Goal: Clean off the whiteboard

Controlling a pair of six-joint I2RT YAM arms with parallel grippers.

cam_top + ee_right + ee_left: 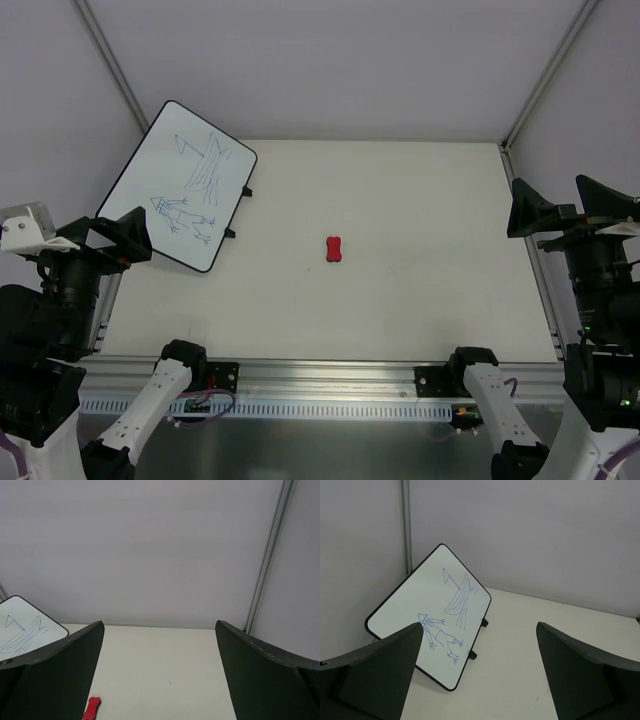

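Top external: whiteboard (180, 185) scribbled (blue), tilted far-left; eraser (334, 249) well apart.

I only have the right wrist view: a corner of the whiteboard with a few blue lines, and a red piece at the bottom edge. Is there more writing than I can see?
Observer: Yes. The top view shows the whole whiteboard, with a second blue scribble below the one you see.
Operator: Is the board lying flat?
Observer: No. In the left wrist view it stands tilted, with two black tabs on the edge facing the open table.
Operator: And the left hand?
Observer: The left hand is open, holds nothing and points at the board.
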